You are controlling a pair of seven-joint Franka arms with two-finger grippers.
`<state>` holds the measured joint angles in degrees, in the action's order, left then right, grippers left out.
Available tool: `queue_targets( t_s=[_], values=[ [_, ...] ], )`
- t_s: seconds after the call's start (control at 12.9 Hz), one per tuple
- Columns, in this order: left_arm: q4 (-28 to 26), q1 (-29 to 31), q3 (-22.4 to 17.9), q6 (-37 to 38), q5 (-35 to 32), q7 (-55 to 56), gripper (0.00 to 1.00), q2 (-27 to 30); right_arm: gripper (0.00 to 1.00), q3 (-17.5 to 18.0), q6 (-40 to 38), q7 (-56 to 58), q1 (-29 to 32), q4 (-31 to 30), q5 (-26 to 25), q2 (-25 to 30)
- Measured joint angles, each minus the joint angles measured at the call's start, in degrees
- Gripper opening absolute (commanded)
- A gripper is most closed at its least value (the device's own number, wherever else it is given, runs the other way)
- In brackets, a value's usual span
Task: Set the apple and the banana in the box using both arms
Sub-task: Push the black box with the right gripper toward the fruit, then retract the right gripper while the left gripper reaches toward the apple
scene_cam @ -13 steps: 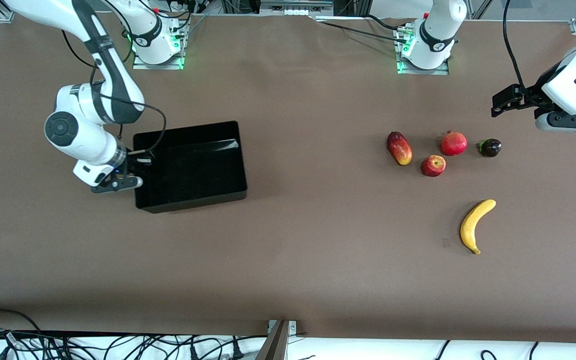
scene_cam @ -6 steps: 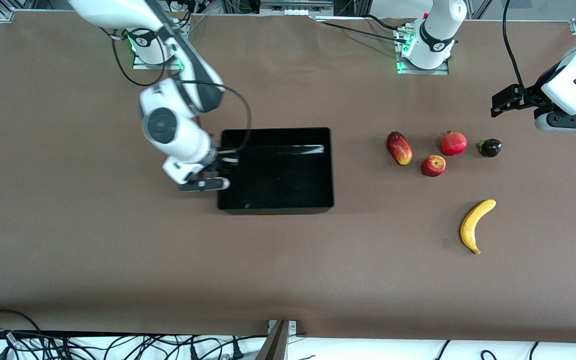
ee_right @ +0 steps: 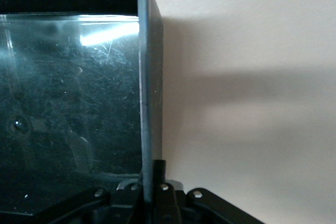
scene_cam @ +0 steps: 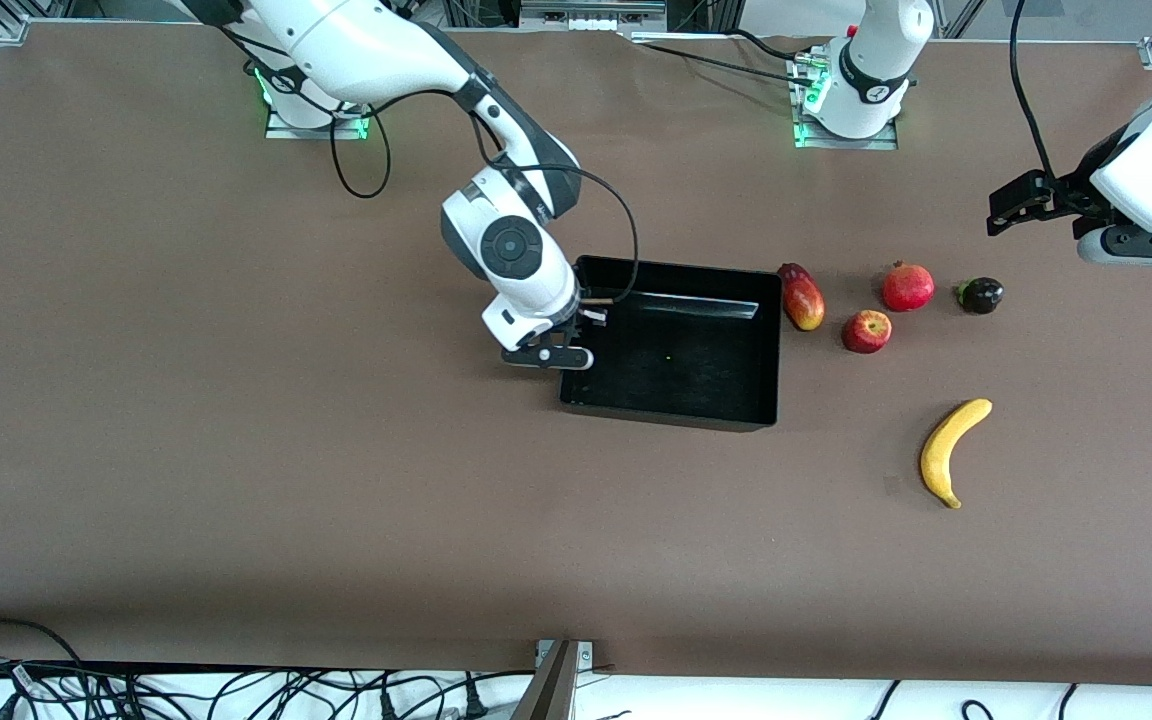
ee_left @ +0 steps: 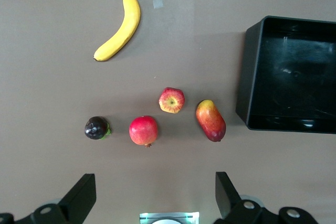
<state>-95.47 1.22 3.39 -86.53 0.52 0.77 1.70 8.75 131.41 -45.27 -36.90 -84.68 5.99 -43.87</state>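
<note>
Now the box (scene_cam: 676, 345) sits much closer to the fruit than 1 second ago, dragged across by the right gripper (scene_cam: 581, 322), whose fingers are clamped on the wall at the right arm's end. Its opposite wall nearly touches the elongated red-yellow fruit (scene_cam: 802, 297), so the apple (scene_cam: 866, 331) and banana (scene_cam: 950, 451) are probably short carries. The left gripper (ee_left: 155, 195) hangs spread apart above the fruit, waiting. The right fingertips are mostly hidden by the wrist.

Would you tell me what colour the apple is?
The apple is red with yellowish patches, clearest in the left wrist view.
</note>
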Motion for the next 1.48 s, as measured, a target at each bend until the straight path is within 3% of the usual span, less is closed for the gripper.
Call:
queue_targets(
  t_s=[0.31, 0.39, 0.47, 0.54, 0.93, 1.24, 1.48],
  values=[
    [0.0, 0.1, -0.4, 0.1, 0.0, 0.0, 1.00, 0.0, 0.00, -1.4, 1.3, -0.6, -2.5, 0.6, -0.5, -1.6],
    [0.0, 0.1, -0.5, 0.1, 0.0, 0.0, 1.00, -0.1, 0.36, -1.6, 1.3, -0.6, -2.7, 0.6, -0.7, -1.6],
    [0.0, 0.1, -0.5, 0.1, 0.0, 0.0, 1.00, -0.1, 0.52, -1.6, 1.4, -0.6, -2.8, 0.6, -0.9, -1.6],
    [0.0, 0.2, -0.5, 0.2, 0.0, 0.0, 1.00, -0.1, 1.00, -1.7, 2.0, -0.6, -2.8, 0.6, -1.1, -1.7],
    [0.0, 0.2, -0.7, 0.7, 0.0, 0.0, 1.00, -1.1, 1.00, -4.1, 2.3, -0.5, -1.5, 2.6, -1.9, -0.4],
    [-0.1, 0.1, 0.0, 3.3, 0.0, 0.0, 1.00, -1.9, 1.00, -4.6, -12.1, 5.4, 10.2, 3.5, -1.9, 11.5],
    [-0.4, -0.1, 0.6, 4.0, 0.0, -0.2, 1.00, -4.4, 1.00, -4.0, -21.7, 13.7, 20.2, 0.6, -1.8, 21.2]
  ],
)
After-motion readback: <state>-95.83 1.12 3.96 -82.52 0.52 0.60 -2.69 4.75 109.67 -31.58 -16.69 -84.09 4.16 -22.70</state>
